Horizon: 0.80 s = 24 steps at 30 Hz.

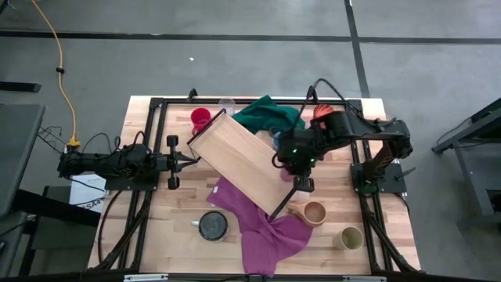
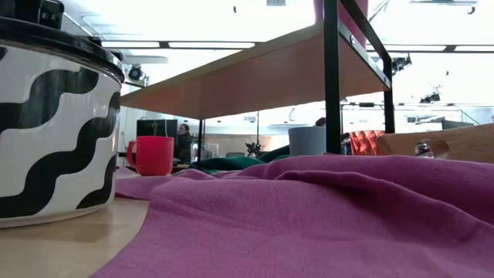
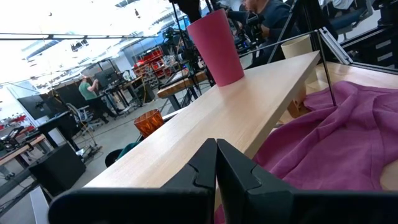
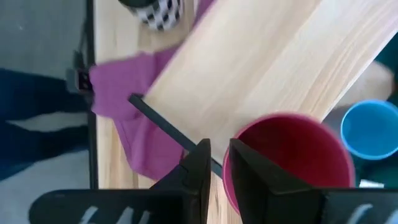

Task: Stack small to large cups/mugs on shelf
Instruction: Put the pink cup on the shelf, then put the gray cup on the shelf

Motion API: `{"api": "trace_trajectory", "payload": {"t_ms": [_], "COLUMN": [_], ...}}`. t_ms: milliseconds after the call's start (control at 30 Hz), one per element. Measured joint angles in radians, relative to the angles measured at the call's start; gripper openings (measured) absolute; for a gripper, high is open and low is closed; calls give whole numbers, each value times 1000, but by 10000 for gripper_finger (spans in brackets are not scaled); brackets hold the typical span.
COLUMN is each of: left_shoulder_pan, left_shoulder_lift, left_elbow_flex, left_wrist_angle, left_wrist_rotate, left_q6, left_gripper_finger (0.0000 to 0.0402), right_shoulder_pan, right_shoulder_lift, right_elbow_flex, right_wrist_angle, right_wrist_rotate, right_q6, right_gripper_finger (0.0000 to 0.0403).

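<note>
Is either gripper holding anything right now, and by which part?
The right gripper holds nothing; its fingers are part open above the magenta cup; the cup is on the shelf. The left gripper is shut on nothing.

My two arms are dark, jointed and black-cabled; a green light glows on my right arm (image 1: 293,150); each wrist carries flat black fingers (image 3: 214,174)

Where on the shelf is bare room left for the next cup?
The shelf board is bare from its end near the red mug down past its middle. Only the end by the right pincer is crowded: there the magenta cup stands, the pincer above it.
</note>
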Motion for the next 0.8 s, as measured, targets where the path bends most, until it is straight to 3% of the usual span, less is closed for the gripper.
{"api": "trace_trajectory", "payload": {"t_ms": [333, 600, 800], "left_shoulder_pan": [0, 0, 0], "left_shoulder_lift": [0, 0, 0], "left_elbow_flex": [0, 0, 0], "left_wrist_angle": [0, 0, 0], "left_wrist_rotate": [0, 0, 0], "left_q6": [0, 0, 0], "left_gripper_finger": [1, 1, 1], "right_shoulder_pan": [-26, -18, 67], "right_shoulder_lift": [-8, -210, -386], "right_elbow_flex": [255, 166, 132], "right_wrist_angle": [36, 356, 567], "right_wrist_rotate": [58, 88, 167], "right_q6": [-10, -13, -88], "right_gripper_finger": [51, 51, 51]}}
